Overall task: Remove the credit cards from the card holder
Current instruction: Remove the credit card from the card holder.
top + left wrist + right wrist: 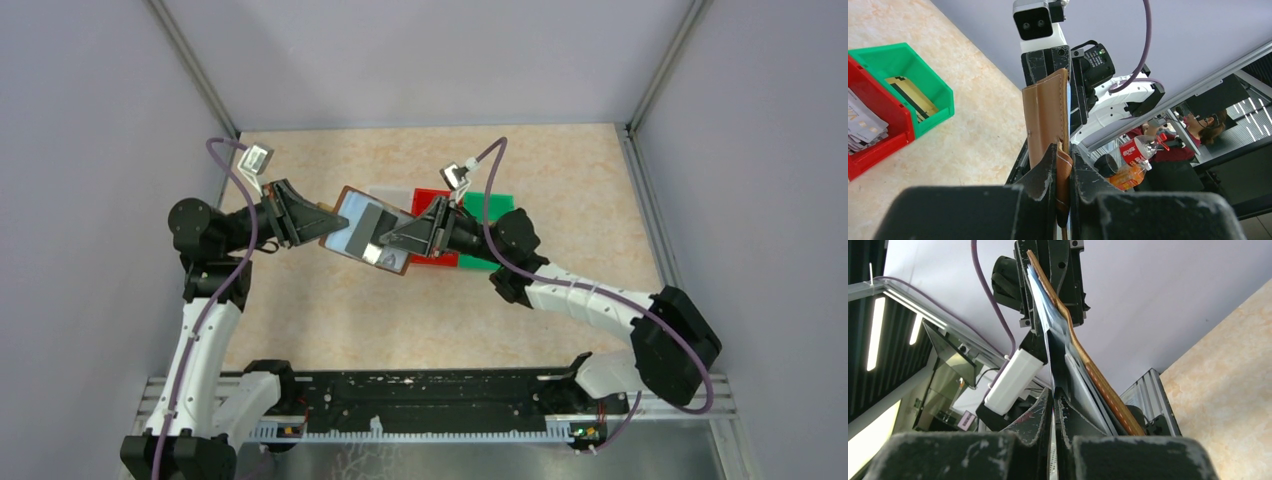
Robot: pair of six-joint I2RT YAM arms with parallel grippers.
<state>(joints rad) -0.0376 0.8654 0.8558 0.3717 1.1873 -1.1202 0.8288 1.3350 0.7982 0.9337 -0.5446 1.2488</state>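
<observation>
The brown card holder (352, 232) hangs open above the table between both arms, pale sleeves facing up. My left gripper (322, 222) is shut on its left edge; in the left wrist view the jaws (1063, 150) clamp the brown leather (1048, 110). A black credit card (378, 220) lies in a sleeve. My right gripper (385, 243) is shut on a thin pale-edged credit card (1053, 460) at the holder's near right corner. It shows edge-on between the jaws (1054, 397), beside the holder's stitched brown edge (1083, 357).
A red bin (432, 205) and a green bin (492, 206) stand on the table behind the right gripper. The red bin (878, 145) holds silvery cards (863, 127). A gold card (910, 95) lies in the green bin (923, 60).
</observation>
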